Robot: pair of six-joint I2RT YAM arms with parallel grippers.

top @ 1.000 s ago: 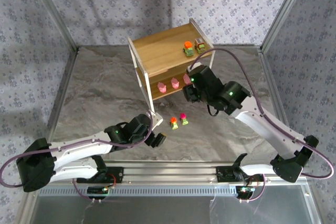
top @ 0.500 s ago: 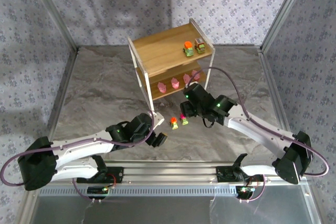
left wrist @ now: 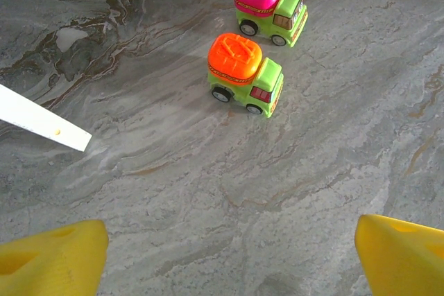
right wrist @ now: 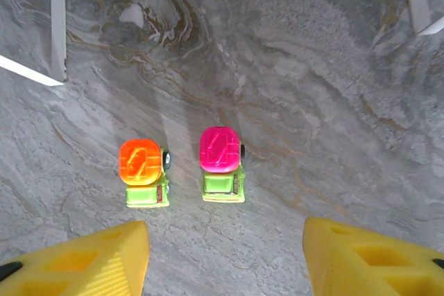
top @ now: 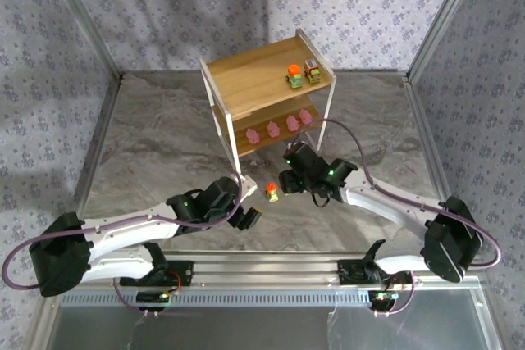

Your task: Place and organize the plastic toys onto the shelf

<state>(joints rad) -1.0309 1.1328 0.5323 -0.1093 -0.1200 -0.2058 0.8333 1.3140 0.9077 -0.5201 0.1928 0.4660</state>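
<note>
The wooden shelf [top: 254,79] stands at the back of the table. Two yellow-green trucks [top: 293,78] sit on its top tier and several pink figures [top: 272,129] line its lower tier. Two more trucks stand side by side on the table: an orange-topped one [right wrist: 143,171] [left wrist: 244,74] [top: 271,193] and a magenta-topped one [right wrist: 221,164] [left wrist: 267,5]. My right gripper [right wrist: 225,254] [top: 289,179] hovers open just above and short of the magenta truck, holding nothing. My left gripper [left wrist: 232,258] [top: 246,219] is open and low over bare table, nearer me than both trucks.
White shelf legs [right wrist: 57,19] [left wrist: 41,124] stand close behind and to the left of the two table trucks. Metal frame posts and patterned walls enclose the marble table [top: 164,145], which has free room left and right of the shelf.
My right arm has pulled back from the shelf's lower tier, leaving one more pink figure there, and come down over the magenta truck with jaws wider. The left arm has stayed put.
</note>
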